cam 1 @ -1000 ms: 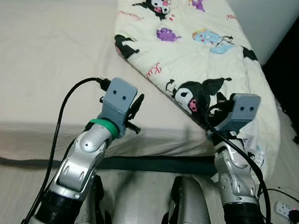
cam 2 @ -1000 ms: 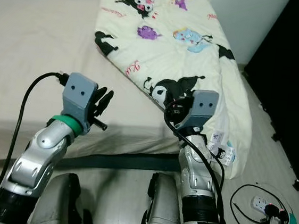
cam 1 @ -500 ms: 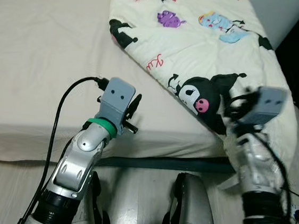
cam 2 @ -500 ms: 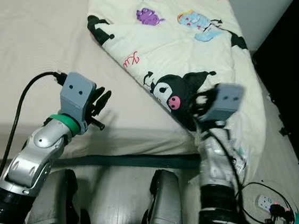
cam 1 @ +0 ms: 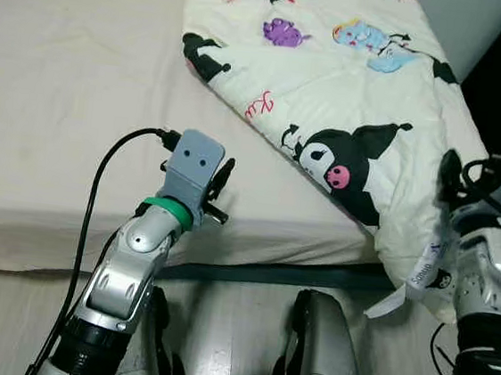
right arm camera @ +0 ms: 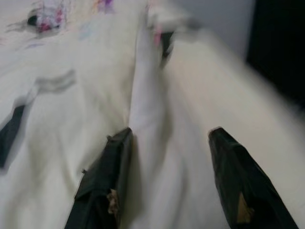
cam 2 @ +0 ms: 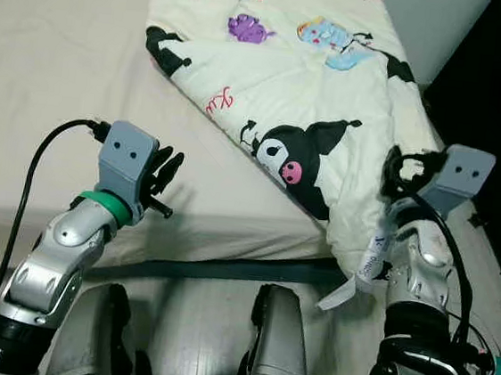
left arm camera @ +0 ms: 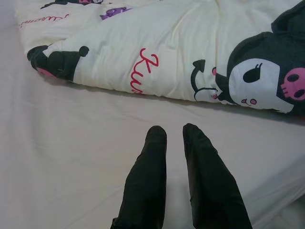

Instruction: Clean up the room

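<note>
Right pincer [right arm camera: 167,138] agape astride quilt [right arm camera: 147,109]

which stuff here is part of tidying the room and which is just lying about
Part of the job:
- cartoon-print quilt, crumpled across the bed, one corner hanging off the edge
- bed, beige sheet exposed
- right gripper, open over a fold of the quilt
- left gripper, nearly closed above the sheet

Just lying about:
- power strip and cables on the floor

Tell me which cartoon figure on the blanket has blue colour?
The small one near the blanket's far end, the blue figure; the purple figure lies beside it, and the others are black.
</note>
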`<state>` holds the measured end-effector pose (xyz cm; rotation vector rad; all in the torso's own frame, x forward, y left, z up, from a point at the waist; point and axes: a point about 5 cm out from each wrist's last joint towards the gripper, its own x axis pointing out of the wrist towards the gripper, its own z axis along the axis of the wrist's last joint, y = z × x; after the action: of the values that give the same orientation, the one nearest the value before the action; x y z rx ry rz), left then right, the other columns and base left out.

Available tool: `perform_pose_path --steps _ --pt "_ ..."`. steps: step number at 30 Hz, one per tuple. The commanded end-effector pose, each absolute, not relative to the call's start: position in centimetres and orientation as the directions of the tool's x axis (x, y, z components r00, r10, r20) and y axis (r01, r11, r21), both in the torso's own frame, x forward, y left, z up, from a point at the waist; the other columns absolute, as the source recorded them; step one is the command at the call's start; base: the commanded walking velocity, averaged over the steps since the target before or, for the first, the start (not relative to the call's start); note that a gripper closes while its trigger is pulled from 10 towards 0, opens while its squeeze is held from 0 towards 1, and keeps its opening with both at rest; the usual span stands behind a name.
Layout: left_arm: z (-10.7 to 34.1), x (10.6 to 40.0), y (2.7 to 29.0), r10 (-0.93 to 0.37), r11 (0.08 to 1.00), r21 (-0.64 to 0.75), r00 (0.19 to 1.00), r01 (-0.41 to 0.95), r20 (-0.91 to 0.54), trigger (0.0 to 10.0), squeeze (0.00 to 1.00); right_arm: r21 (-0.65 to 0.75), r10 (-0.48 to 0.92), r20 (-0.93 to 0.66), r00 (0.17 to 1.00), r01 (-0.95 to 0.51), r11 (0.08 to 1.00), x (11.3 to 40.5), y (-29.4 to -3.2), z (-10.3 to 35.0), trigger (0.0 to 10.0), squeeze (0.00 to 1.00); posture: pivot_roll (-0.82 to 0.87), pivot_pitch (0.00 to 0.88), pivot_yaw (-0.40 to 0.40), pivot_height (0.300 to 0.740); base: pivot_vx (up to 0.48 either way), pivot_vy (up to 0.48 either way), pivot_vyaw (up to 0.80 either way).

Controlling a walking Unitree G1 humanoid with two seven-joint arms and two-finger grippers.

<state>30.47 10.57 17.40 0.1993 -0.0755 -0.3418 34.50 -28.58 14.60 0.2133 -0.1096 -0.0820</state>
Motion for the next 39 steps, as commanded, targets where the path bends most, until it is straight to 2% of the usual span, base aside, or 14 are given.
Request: perform_pose_path --steps 1,7,9,10,11,14,16,17,21,22,26,31,35,39 --pt "17.3 30.4 10.8 -0.340 0.921 0.213 0.940 0.327 0.027 10.0 0.00 0.285 -0.039 0.013 0.999 0.033 0.958 34.3 -28.0 12.6 10.0 0.00 0.01 0.131 0.119 0.511 0.000 0.000 0.00" --pt "17.4 30.3 10.9 -0.343 0.918 0.218 0.939 0.330 0.024 10.0 0.00 0.260 0.123 -0.083 0.989 -0.098 0.961 34.4 -26.1 10.8 10.0 0.00 0.02 0.133 0.126 0.511 0.000 0.000 0.00" --pt "17.5 30.3 11.0 -0.344 0.918 0.219 0.939 0.330 0.024 10.0 0.00 0.250 0.398 -0.038 0.917 -0.377 0.892 34.4 -23.1 11.4 10.0 0.00 0.01 0.137 0.131 0.511 0.000 0.000 0.00" --pt "17.5 30.3 11.0 -0.344 0.918 0.219 0.939 0.330 0.024 10.0 0.00 0.250 0.398 -0.038 0.917 -0.377 0.892 34.4 -23.1 11.4 10.0 0.00 0.01 0.137 0.131 0.511 0.000 0.000 0.00" --pt "17.6 30.4 10.9 -0.347 0.917 0.218 0.937 0.334 0.025 10.0 0.00 0.222 0.661 -0.005 0.750 -0.644 0.732 33.5 -19.3 12.0 10.0 0.00 0.00 0.141 0.130 0.511 0.000 0.000 0.00" --pt "17.7 30.4 10.8 -0.351 0.916 0.217 0.936 0.337 0.028 10.0 0.00 0.207 0.761 -0.002 0.649 -0.744 0.636 32.5 -17.4 12.3 10.0 0.00 0.00 0.141 0.129 0.511 0.000 0.000 0.00" --pt "18.3 30.5 10.7 -0.355 0.917 0.213 0.934 0.339 0.045 10.0 0.00 0.204 0.895 -0.009 0.445 -0.876 0.438 30.3 -14.5 12.4 10.0 0.00 0.00 0.142 0.121 0.511 0.000 0.000 0.00" --pt "18.3 30.5 10.7 -0.355 0.917 0.213 0.934 0.339 0.045 10.0 0.00 0.204 0.895 -0.009 0.445 -0.876 0.438 30.3 -14.5 12.4 10.0 0.00 0.00 0.142 0.121 0.511 0.000 0.000 0.00" --pt "19.8 30.8 11.0 -0.362 0.919 0.202 0.928 0.339 0.089 10.0 0.00 0.229 0.973 -0.023 0.232 -0.946 0.231 27.2 -11.9 12.4 10.0 0.00 0.00 0.142 0.117 0.511 0.000 0.000 0.00" --pt "21.3 31.1 11.6 -0.361 0.922 0.196 0.923 0.333 0.131 10.0 0.00 0.265 0.993 -0.042 0.108 -0.957 0.115 24.9 -11.0 12.2 10.0 0.00 -0.01 0.140 0.107 0.511 0.000 0.000 0.00" --pt "24.4 31.6 13.4 -0.311 0.945 0.182 0.921 0.272 0.233 10.0 0.00 0.347 0.995 -0.090 -0.031 -0.938 0.002 21.2 -11.3 11.3 10.0 0.00 -0.01 0.141 0.088 0.511 0.000 0.000 0.00" --pt "27.6 31.9 16.0 -0.185 0.977 0.164 0.914 0.134 0.362 10.0 0.00 0.351 0.987 -0.149 0.053 -0.931 0.103 20.2 -12.9 10.4 10.0 0.00 -0.03 0.153 0.073 0.511 0.000 0.000 0.00" --pt "27.4 32.1 17.1 -0.143 0.976 0.206 0.919 0.069 0.367 10.0 0.00 0.231 0.928 -0.025 0.371 -0.901 0.367 24.1 -13.8 13.4 10.0 0.00 -0.03 0.157 0.073 0.511 0.000 0.000 0.00" --pt "24.1 32.3 15.6 -0.228 0.945 0.284 0.947 0.159 0.228 10.0 0.00 0.203 0.863 0.045 0.503 -0.851 0.485 25.7 -14.2 14.7 10.0 0.00 -0.05 0.159 0.076 0.511 0.000 0.000 0.00"
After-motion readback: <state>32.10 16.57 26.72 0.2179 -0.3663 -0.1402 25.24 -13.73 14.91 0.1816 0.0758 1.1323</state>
